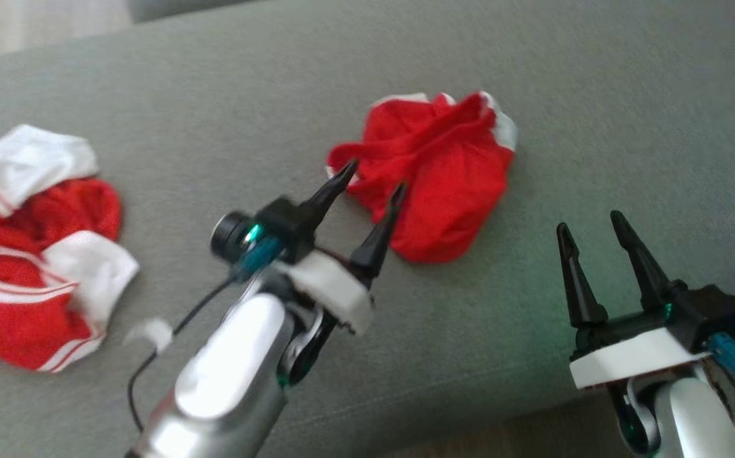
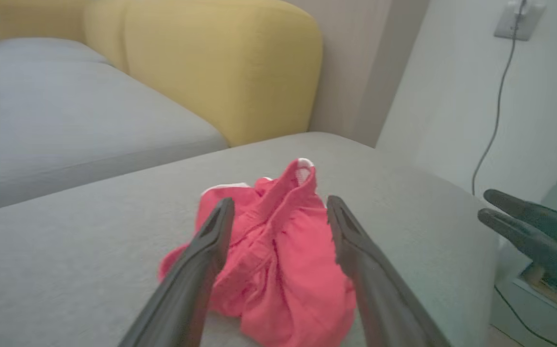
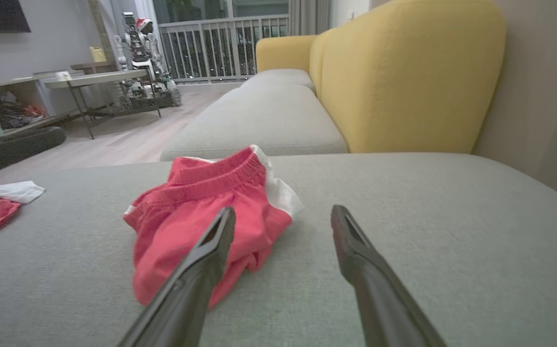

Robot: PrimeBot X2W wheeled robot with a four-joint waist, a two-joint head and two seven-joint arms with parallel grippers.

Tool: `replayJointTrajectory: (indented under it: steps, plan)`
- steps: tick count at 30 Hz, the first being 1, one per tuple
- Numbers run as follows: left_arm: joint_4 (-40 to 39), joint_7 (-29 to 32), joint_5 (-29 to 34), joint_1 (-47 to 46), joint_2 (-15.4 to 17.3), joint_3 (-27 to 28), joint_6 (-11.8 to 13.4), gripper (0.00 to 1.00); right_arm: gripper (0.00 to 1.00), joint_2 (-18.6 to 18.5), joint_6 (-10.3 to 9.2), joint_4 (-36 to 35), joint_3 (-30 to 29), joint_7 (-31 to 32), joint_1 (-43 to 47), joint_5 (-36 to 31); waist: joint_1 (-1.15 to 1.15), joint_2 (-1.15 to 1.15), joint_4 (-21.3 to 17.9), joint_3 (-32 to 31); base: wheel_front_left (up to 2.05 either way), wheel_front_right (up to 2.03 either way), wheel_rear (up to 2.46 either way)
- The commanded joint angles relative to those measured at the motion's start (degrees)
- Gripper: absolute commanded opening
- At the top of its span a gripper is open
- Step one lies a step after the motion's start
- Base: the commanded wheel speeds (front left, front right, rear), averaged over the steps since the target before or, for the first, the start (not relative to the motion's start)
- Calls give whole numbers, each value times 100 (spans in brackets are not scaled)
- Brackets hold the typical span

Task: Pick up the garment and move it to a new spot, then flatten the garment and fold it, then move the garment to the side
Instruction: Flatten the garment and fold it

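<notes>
Hovering open, left end effector frames the crumpled garment just ahead.

Garments x2, pincers x2

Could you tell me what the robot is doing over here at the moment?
The robot is working on a crumpled red garment lying on the grey sofa cushion. Its left gripper, open and holding nothing, hovers at the garment's near edge. The right gripper, also open, hangs off to the right above the cushion. A second red-and-white garment lies further to the robot's left.
</notes>
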Motion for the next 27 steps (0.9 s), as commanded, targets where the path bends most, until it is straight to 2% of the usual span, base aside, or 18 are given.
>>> replayJointTrajectory:
  steps: [1,6,14,21,27]
  plan:
    - [-154,19,-24,-277,-8,132,-11,100,100,-19,-1,-205,137,-54,-211,33,0,0,-342,353,0,0,0]
    - [214,453,-474,-1056,-8,-331,11,100,100,-19,-1,-276,199,-54,-358,115,0,0,-584,683,0,0,0]
    - [735,868,-609,-2204,-8,-884,364,100,100,-19,-1,-357,338,-54,-596,275,0,0,-860,1144,0,0,0]
    - [1149,1190,-1085,-2784,-8,-1207,541,100,100,-19,-1,-346,411,-54,-693,383,0,0,-1056,1337,0,0,0]
    - [1399,1184,-1376,-3140,-8,-1358,703,100,100,-19,-1,-328,462,-54,-719,471,0,0,-1212,1393,0,0,0]
